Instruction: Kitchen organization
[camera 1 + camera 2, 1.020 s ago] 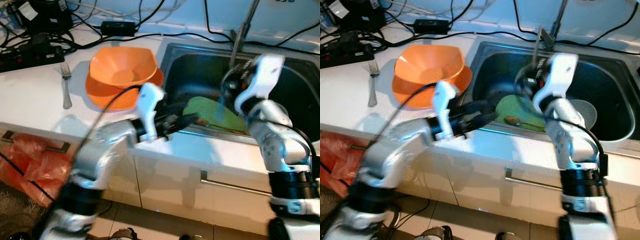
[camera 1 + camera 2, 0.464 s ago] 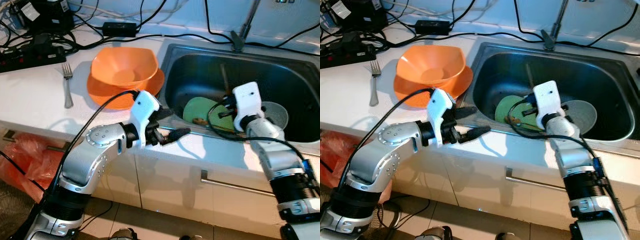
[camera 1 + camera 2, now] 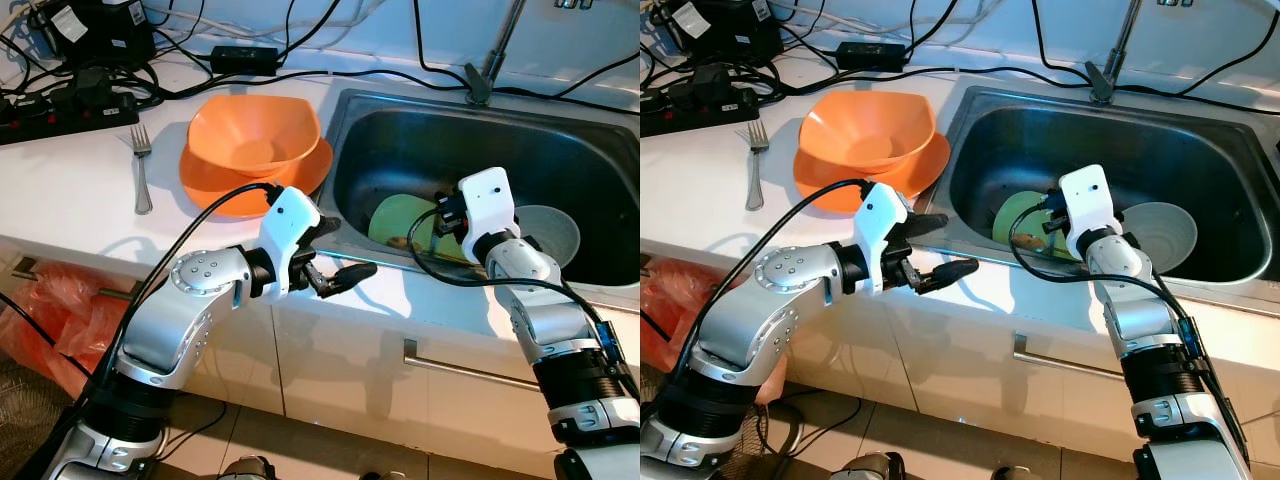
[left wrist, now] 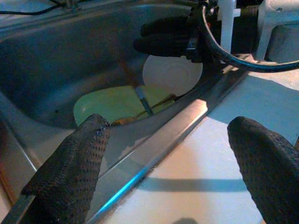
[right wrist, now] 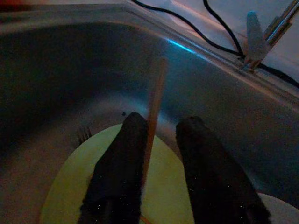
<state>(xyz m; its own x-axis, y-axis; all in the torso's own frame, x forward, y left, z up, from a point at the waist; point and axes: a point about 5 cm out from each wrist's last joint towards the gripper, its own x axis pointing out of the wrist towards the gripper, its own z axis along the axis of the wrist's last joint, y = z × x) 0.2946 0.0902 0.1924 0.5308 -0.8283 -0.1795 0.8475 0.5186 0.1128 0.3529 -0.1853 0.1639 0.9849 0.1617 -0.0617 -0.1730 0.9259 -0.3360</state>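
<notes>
A green plate (image 3: 395, 215) lies in the steel sink (image 3: 380, 120) with a small brown spoon (image 3: 401, 242) on it. A thin wooden stick (image 5: 156, 88) leans up from the plate. My right gripper (image 5: 161, 123) hangs low over the green plate, its fingers a little apart, with the stick running beside one finger (image 5: 124, 158). My left gripper (image 3: 345, 250) is open and holds nothing, above the counter's front edge at the sink's near left corner. On the counter, an orange bowl (image 3: 255, 135) sits on an orange plate (image 3: 210, 180), with a fork (image 3: 142, 175) to their left.
A pale round dish (image 3: 552, 228) rests in the sink to the right of the green plate. The faucet (image 3: 492, 55) rises behind the sink. Cables and a power strip (image 3: 60, 100) crowd the back left. A red bag (image 3: 45, 310) lies below; a cabinet handle (image 3: 470, 362) is in front.
My right arm has come down from near the faucet into the sink, over the green plate. The left gripper has drawn back slightly from the sink rim. The view has steadied.
</notes>
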